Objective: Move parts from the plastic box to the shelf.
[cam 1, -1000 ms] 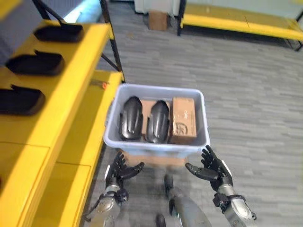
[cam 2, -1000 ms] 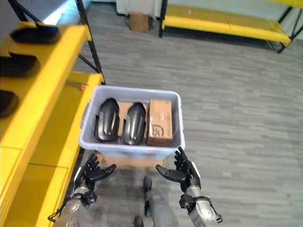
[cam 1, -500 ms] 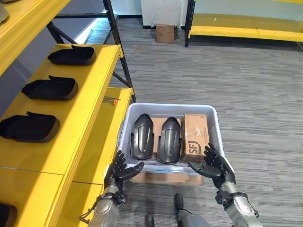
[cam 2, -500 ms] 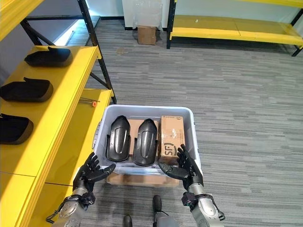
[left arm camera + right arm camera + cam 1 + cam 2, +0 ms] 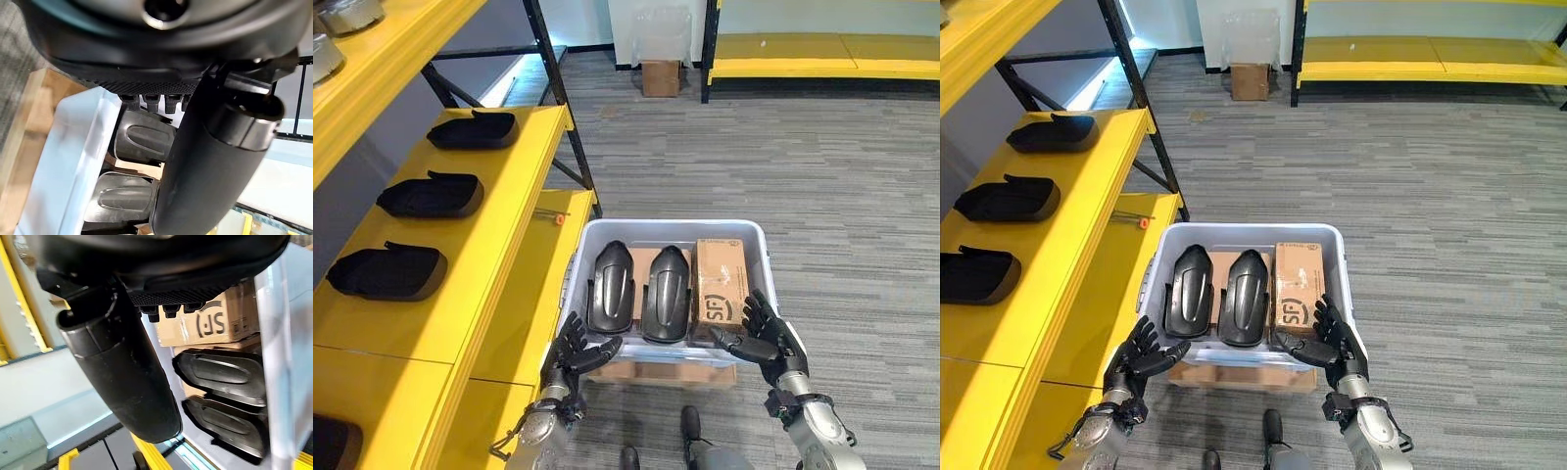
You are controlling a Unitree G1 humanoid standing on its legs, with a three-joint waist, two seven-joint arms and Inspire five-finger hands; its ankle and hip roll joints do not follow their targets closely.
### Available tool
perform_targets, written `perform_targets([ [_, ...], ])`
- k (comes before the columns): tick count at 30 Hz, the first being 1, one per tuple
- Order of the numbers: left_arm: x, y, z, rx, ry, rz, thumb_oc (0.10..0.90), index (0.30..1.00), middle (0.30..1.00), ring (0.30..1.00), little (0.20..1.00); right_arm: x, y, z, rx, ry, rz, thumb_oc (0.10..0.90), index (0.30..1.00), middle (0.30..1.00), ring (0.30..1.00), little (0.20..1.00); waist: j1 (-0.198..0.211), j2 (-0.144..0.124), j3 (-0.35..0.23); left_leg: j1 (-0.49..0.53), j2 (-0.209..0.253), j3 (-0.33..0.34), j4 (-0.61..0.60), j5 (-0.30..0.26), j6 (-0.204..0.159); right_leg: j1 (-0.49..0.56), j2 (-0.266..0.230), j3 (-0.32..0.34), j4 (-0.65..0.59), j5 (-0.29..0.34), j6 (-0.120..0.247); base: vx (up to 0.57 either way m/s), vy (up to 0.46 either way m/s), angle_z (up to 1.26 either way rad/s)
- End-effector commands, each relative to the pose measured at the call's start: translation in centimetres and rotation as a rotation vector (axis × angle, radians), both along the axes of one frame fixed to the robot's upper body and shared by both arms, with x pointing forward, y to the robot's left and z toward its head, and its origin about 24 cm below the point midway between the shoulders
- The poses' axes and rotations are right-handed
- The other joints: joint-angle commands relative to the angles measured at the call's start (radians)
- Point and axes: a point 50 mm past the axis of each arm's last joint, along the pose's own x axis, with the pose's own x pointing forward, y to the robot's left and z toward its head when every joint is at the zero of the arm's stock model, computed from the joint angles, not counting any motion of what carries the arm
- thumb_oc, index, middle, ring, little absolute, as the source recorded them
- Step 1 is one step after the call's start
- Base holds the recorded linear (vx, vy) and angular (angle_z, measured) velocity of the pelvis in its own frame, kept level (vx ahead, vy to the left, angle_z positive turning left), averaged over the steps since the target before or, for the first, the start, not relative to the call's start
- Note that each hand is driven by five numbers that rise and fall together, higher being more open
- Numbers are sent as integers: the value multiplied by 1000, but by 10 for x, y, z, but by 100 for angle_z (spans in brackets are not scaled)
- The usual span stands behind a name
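Below the head camera, in the left eye view, a pale plastic box (image 5: 588, 257) sits on a cardboard box beside a yellow shelf (image 5: 499, 201), and it holds two black parts (image 5: 611, 287) lying side by side next to a cardboard carton (image 5: 719, 294). Four more black parts (image 5: 431, 195) already lie in a row on the shelf. The left hand (image 5: 576, 352) hangs at the box's near left corner with its fingers spread and nothing in them, and the right hand (image 5: 764, 336) hangs at the near right corner by the carton, equally spread and empty. From the right eye view the same layout reads clearly: the right-hand part (image 5: 1244, 296) lies between its twin and the carton, and both hands sit just over the near rim. Along the left wrist view, the left thumb juts across the picture with the fingers straight above the two ribbed parts (image 5: 142, 139). Along the right wrist view, the fingers (image 5: 166, 311) hang straight over the carton (image 5: 212, 323), and the parts show past it. The step in hand looks like the walk up to the box; the next move calls for lowering a hand onto one part and closing round its edge before lifting it towards the shelf.
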Motion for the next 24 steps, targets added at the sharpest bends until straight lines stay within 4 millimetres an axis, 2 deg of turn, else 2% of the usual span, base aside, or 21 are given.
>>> perform_targets([
  [1, 19, 14, 31, 29, -188, 21, 900, 1000, 1000, 1000, 1000, 13, -9, 41, -26, -238, -13, 900, 1000, 1000, 1000, 1000, -9, -22, -3, -6, 45, -61, -5, 100, 25, 141, -12, 45, 22, -136, 75, 42, 46, -27],
  [3, 16, 16, 29, 30, -175, 26, 900, 1000, 1000, 1000, 1000, 12, -10, 40, -22, -233, -27, 900, 1000, 1000, 1000, 1000, -9, -27, -6, 1, 116, -72, -107, 109, 30, 149, -23, 68, 25, -143, 89, 91, 113, -40],
  [4, 17, 16, 30, 34, -180, 28, 900, 1000, 1000, 1000, 1000, 11, -10, 39, -20, -234, -36, 900, 1000, 1000, 1000, 1000, -11, -23, -12, -2, 170, -90, -217, 129, 28, 145, -25, 81, 28, -147, 100, 125, 132, -27],
  [5, 16, 16, 29, 34, -178, 27, 900, 1000, 1000, 1000, 1000, 11, -11, 39, -22, -233, -38, 900, 1000, 1000, 1000, 1000, -8, -19, -10, 39, 196, -83, -295, 142, 24, 149, -22, 92, 30, -155, 101, 128, 159, -16],
  [7, 16, 15, 28, 26, -175, 30, 900, 1000, 1000, 1000, 1000, 10, -13, 41, -39, -237, -43, 900, 1000, 1000, 1000, 1000, -12, 11, -20, 57, 260, -65, -458, 203, -10, 151, -7, 109, 32, -176, 108, 114, 153, -35],
  [8, 15, 15, 27, 19, -170, 31, 900, 1000, 1000, 1000, 1000, 10, -15, 41, -48, -235, -43, 900, 1000, 1000, 1000, 1000, -14, 20, -22, 81, 279, -38, -489, 215, -23, 152, -7, 118, 30, -181, 108, 137, 245, -33],
  [9, 12, 13, 25, 16, -163, 19, 900, 1000, 1000, 1000, 1000, 8, -14, 40, -46, -231, -43, 900, 1000, 1000, 1000, 1000, -22, 40, -38, 125, 289, -19, -539, 199, -33, 157, -7, 128, 24, -186, 114, 124, 263, -49],
  [10, 11, 12, 24, 16, -159, 7, 900, 1000, 1000, 1000, 1000, 7, -15, 39, -44, -229, -49, 900, 1000, 1000, 1000, 1000, -27, 46, -44, 138, 292, 14, -547, 196, -42, 161, -16, 126, 14, -178, 118, 135, 275, -67],
  [12, 12, 11, 25, 23, -160, -6, 900, 1000, 1000, 1000, 1000, 7, -15, 38, -48, -224, -56, 900, 1000, 1000, 1000, 1000, -26, 50, -44, 149, 285, 23, -549, 193, -44, 169, -25, 123, 3, -173, 123, 61, 150, -50],
  [15, 12, 12, 28, 37, -175, -27, 900, 1000, 1000, 1000, 1000, 8, -12, 39, -33, -228, -48, 900, 1000, 1000, 1000, 1000, -28, 47, -52, 168, 256, 53, -548, 163, -33, 187, -65, 128, -17, -157, 147, 75, 198, -15],
  [18, 15, 16, 32, 56, -185, -22, 900, 1000, 1000, 1000, 1000, 11, -3, 38, -23, -223, -16, 900, 1000, 1000, 1000, 1000, -23, 26, -61, 183, 225, 85, -548, 122, -9, 177, -104, 145, -21, -143, 172, 52, 218, -15],
  [24, 20, 17, 36, 75, -201, -36, 900, 1000, 1000, 1000, 1000, 14, 4, 41, -56, -233, 24, 900, 1000, 1000, 1000, 1000, -20, -10, -88, 182, 185, 119, -545, 82, 25, 153, -154, 159, -28, -116, 212, 47, 137, -8],
])
